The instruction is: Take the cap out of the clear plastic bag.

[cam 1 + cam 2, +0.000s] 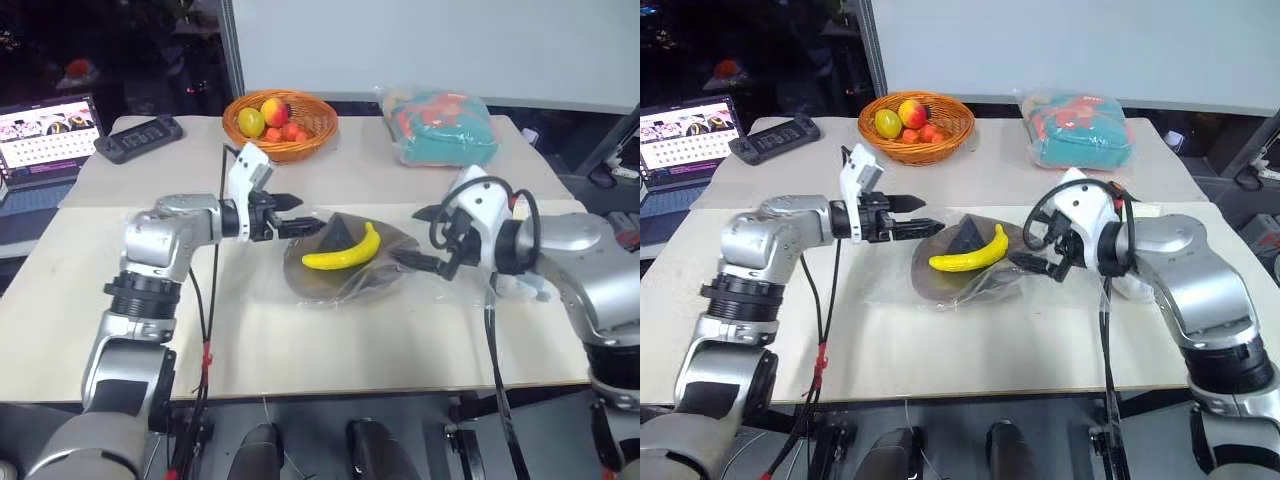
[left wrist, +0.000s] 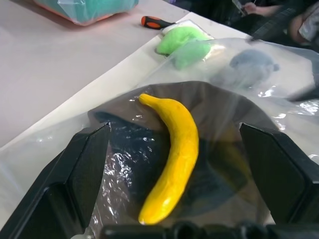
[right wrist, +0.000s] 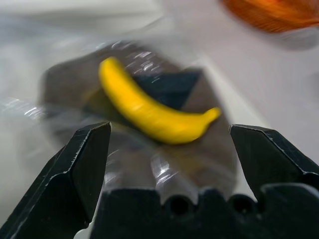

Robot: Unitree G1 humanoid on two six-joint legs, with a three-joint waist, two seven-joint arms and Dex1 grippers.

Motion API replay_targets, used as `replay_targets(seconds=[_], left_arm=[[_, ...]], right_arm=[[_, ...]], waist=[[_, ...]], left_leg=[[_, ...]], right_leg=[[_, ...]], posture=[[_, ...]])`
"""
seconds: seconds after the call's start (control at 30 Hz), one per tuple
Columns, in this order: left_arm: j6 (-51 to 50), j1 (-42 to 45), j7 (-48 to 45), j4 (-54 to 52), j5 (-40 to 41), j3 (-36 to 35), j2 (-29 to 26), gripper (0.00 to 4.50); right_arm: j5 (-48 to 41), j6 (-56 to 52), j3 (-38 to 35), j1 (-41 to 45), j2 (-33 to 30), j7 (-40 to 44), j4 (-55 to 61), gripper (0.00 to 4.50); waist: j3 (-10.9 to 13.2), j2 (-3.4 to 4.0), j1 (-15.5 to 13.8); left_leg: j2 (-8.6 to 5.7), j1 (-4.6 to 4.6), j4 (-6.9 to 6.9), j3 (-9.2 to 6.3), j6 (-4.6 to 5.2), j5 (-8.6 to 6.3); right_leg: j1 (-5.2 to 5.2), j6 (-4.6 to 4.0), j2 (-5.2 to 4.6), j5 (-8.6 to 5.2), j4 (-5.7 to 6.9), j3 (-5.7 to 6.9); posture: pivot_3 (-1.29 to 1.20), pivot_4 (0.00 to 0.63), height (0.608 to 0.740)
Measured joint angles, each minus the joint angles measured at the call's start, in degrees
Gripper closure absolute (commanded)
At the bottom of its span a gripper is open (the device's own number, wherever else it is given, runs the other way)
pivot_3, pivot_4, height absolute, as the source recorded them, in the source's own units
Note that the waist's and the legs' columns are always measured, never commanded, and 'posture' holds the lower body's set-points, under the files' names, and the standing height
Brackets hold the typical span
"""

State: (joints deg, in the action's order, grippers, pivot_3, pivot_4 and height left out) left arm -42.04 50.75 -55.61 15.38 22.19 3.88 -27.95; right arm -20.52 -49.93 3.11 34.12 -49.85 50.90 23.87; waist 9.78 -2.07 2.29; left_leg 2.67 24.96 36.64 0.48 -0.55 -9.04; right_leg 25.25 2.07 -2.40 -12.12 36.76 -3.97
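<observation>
The brown cap point(image 1: 335, 285) lies flat inside the clear plastic bag point(image 1: 255, 275) at the middle of the table, with a yellow banana point(image 1: 345, 252) resting on top of the bag over it. My left gripper point(image 1: 297, 216) hovers just left of the cap, open, its fingers point(image 2: 75, 179) wide on either side of the banana point(image 2: 172, 159) in the left wrist view. On the other side of the cap my right gripper point(image 1: 420, 238) is also open and holds nothing. Between its fingers point(image 3: 84, 164) the right wrist view shows the banana point(image 3: 149, 112) and the cap point(image 3: 199, 149).
A wicker fruit basket point(image 1: 300, 145) and a puffy clear bag with teal contents point(image 1: 440, 125) stand at the back. A laptop point(image 1: 45, 135) and a black device point(image 1: 140, 138) sit far left. A green lump point(image 2: 184, 42), grey plush point(image 2: 249, 62) and screwdriver point(image 2: 157, 21) lie beyond the bag.
</observation>
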Motion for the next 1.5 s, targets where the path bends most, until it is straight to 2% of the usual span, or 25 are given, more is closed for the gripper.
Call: replay_targets(seconds=[0.3,0.47,0.57,0.73,0.83,0.9,1.03,1.2,1.33,1.5], left_arm=[[17.69,-0.81,-5.99,14.71,-6.55,5.51,4.92,0.08],[28.65,4.88,-7.77,30.47,-12.07,8.24,10.02,0.08],[34.67,7.90,-8.64,38.16,-15.39,8.90,11.65,0.79],[41.03,9.45,-9.00,47.40,-19.78,9.69,12.76,2.49],[42.79,10.28,-9.44,49.21,-21.11,9.63,12.73,3.49],[43.40,10.33,-9.89,49.75,-21.75,9.36,12.64,3.76],[42.96,10.39,-8.99,50.39,-21.83,7.15,12.32,3.81],[39.20,12.02,-0.06,48.23,-17.39,-1.81,9.56,3.81],[36.91,12.42,10.61,40.00,-14.28,-9.42,5.19,3.81],[31.60,4.74,30.49,32.72,-13.74,-19.09,-3.62,3.81]], right_arm=[[-5.38,-4.01,-4.48,-3.69,-6.98,2.65,5.60,0.00],[-6.51,-4.27,-6.29,-3.80,-8.13,2.51,6.04,0.00],[-6.86,-4.43,-6.60,-3.92,-8.25,2.06,6.33,0.00],[-6.84,-4.42,-7.24,-3.98,-8.64,0.75,6.54,0.00],[-6.85,-4.42,-7.24,-3.96,-8.64,0.20,6.54,0.00],[-6.84,-4.42,-7.22,-3.64,-8.64,-0.08,6.50,0.00],[-6.76,-4.28,-6.60,-2.22,-7.99,-0.86,5.89,0.00],[-6.62,-3.38,-3.59,0.01,-5.87,-1.01,4.39,0.00],[-6.22,-1.85,-1.04,2.16,-4.21,-0.79,2.25,0.00],[-4.70,1.59,3.29,6.08,-1.11,1.10,-2.21,0.00]], waist=[[0.02,-0.03,-0.55],[0.03,-0.05,-1.20],[0.03,-0.05,-1.23],[0.03,-0.06,-1.26],[0.03,-0.06,-1.35],[0.03,-0.06,-1.29],[0.03,-0.06,-1.13],[0.05,-0.09,-0.91],[0.05,-0.09,-0.78],[0.05,-0.09,0.73]], left_leg=[[-0.02,0.02,0.11,0.01,0.00,0.00],[-0.05,0.09,0.15,0.00,0.00,0.00],[-0.05,0.11,0.14,0.00,0.00,-0.01],[-0.05,0.15,0.14,-0.02,0.00,-0.01],[-0.05,0.15,0.15,-0.02,0.00,-0.01],[-0.05,0.15,0.15,-0.02,0.00,-0.01],[-0.04,0.14,0.15,-0.02,0.00,0.00],[-0.02,0.17,0.15,-0.06,0.00,0.00],[-0.03,0.17,0.15,-0.07,0.00,-0.01],[0.03,0.03,0.12,-0.04,0.00,-0.01]], right_leg=[[-0.04,0.02,-0.04,0.01,-0.04,0.00],[-0.01,0.02,-0.04,0.02,-0.07,0.01],[-0.01,0.04,-0.03,0.02,-0.07,0.00],[0.01,0.06,-0.04,0.03,-0.06,0.01],[0.00,0.07,-0.04,0.04,-0.06,0.01],[0.00,0.08,-0.04,0.04,-0.06,0.01],[0.02,0.08,-0.03,0.05,-0.02,0.01],[0.06,0.10,-0.02,0.06,-0.01,0.03],[0.03,0.12,-0.03,0.06,-0.02,0.03],[0.01,0.15,-0.01,0.09,0.06,0.01]], posture=[[0.00,0.150,0.740],[0.00,0.150,0.740],[0.00,0.150,0.740],[0.00,0.150,0.740],[0.00,0.150,0.740],[0.00,0.150,0.740],[0.00,0.150,0.740],[0.00,0.150,0.740],[0.00,0.150,0.740],[0.00,0.150,0.740]])
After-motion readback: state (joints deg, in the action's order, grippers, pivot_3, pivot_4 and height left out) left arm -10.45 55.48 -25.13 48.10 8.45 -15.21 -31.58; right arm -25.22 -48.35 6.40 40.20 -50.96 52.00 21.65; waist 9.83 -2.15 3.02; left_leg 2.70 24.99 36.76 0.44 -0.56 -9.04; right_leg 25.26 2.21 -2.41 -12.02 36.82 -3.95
